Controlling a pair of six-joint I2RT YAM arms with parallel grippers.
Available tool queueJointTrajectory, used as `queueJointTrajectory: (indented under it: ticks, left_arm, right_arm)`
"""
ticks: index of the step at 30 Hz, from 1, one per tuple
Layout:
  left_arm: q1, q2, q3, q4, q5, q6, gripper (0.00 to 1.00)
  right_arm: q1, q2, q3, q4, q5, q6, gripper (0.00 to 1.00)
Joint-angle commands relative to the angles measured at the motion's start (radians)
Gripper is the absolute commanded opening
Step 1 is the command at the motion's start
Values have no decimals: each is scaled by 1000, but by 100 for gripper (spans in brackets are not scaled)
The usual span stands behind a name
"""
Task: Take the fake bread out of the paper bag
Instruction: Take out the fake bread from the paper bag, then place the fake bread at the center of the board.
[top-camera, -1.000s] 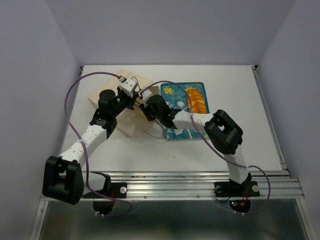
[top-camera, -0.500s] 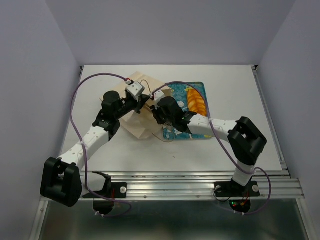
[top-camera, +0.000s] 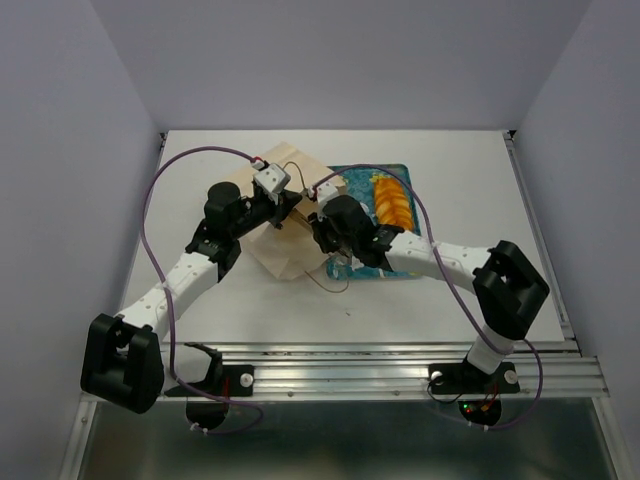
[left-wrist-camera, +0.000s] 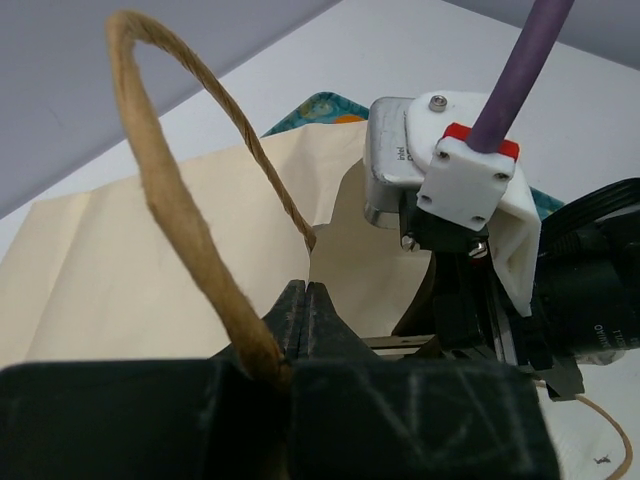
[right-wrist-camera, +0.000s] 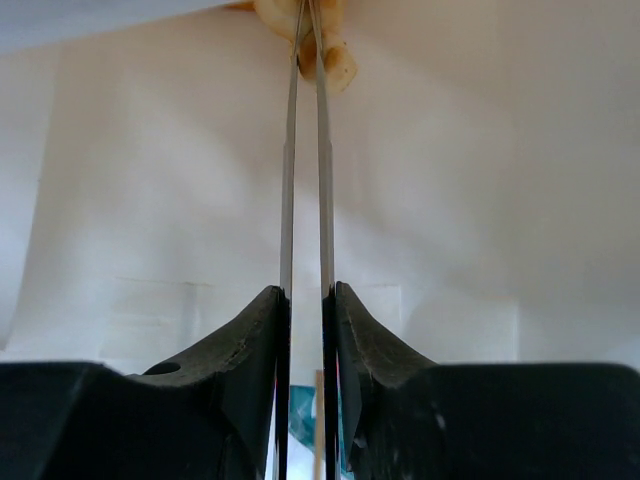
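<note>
Your left gripper (left-wrist-camera: 305, 300) clamps the brown loop handle (left-wrist-camera: 170, 190) of the pale tan paper bag (left-wrist-camera: 120, 260); right gripper (right-wrist-camera: 307, 60) inside it, jaws a slit, hold unclear.

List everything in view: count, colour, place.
table: one, white, under everything
bag: one, tan paper, left of the tray
handles: two, brown twine, one in the left gripper, one trailing on the table
tray: one, teal patterned, centre right
loaf: one, orange braided, on the tray
lump: one, pale, at the right gripper's tips
cables: two, purple, looping over the arms
arms: two, white and black, from the near edge
left gripper: black, shut on a handle
right gripper: black, inside the bag, narrow gap
</note>
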Motion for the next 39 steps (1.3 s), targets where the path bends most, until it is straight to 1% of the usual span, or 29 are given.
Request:
queueJointTrajectory:
  ticks: [1, 4, 5, 6, 9, 13, 18, 23, 26, 29, 31, 34, 39]
  left_arm:
    - [-6, -1, 46, 50, 15, 12, 0]
    - [-4, 2, 49, 41, 1, 27, 0]
    - [-6, 4, 50, 33, -1, 34, 0]
    - [-6, 5, 52, 31, -4, 37, 0]
    - [-4, 10, 49, 27, -12, 52, 0]
    - [-3, 22, 53, 5, -7, 80, 0]
    - [2, 41, 75, -24, -21, 129, 0]
    - [11, 84, 113, -30, -24, 150, 0]
    - [20, 105, 127, -30, -21, 156, 0]
    - [30, 127, 138, -28, -19, 158, 0]
    - [37, 139, 142, -27, -13, 164, 0]
    - [48, 145, 144, -25, 5, 179, 0]
    - [92, 150, 142, -10, 59, 219, 0]
  right_arm:
    - [7, -118, 22, -90, 22, 49, 1]
    - [7, -199, -30, -137, -5, 67, 1]
    - [7, -265, -46, -144, -15, 69, 1]
    - [7, -298, -85, -148, -35, 72, 1]
    - [7, -417, -129, -203, -81, 83, 1]
    - [7, -548, -162, -366, -133, 120, 1]
    - [7, -719, -178, -487, -244, 181, 1]
    - [7, -796, -161, -631, -290, 224, 1]
    - [7, -825, -112, -709, -296, 258, 1]
    - [7, -846, -72, -791, -259, 282, 1]
    - [7, -862, -44, -853, -193, 307, 1]
    - [7, -876, -23, -888, -83, 330, 1]
    - [7, -875, 22, -915, 15, 330, 1]
